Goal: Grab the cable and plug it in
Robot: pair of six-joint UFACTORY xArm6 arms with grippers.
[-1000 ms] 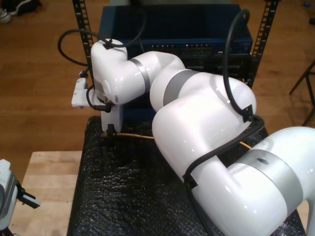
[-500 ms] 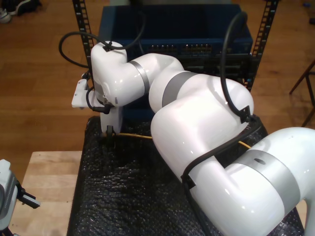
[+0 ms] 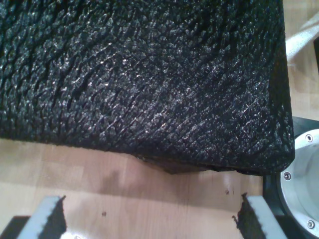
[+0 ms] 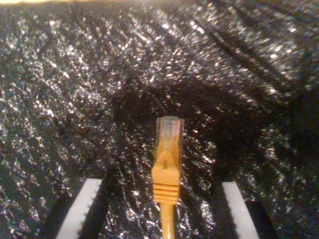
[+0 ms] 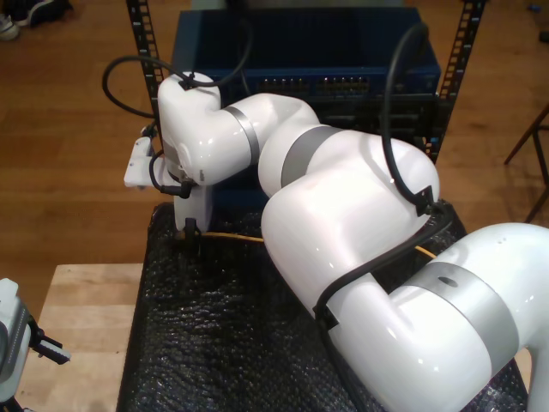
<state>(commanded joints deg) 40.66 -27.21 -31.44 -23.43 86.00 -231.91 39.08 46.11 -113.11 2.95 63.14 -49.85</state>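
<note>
1. A wooden floor runs around a black bubble-wrap mat on a light wood table; at the far side stands a blue network rack with rows of ports.
2. The cable lies on the mat. In the second wrist view its clear plug points away from the camera, with the orange strain-relief boot just behind it. In the exterior view it is a thin yellow line running toward that view's right, under the big white arm.
3. It looks light and limp along its length, so the loose run will likely trail and drag. The plug is small, hard and probably slippery, and its clip seems fragile. The ribbed boot looks like the best place to grip.
4. My second gripper is down at the mat with its pads well apart, one either side of the boot, not touching it and holding nothing.
5. My first gripper sits over the table at the mat's edge, spread wide and empty, at the exterior view's near left.
</note>
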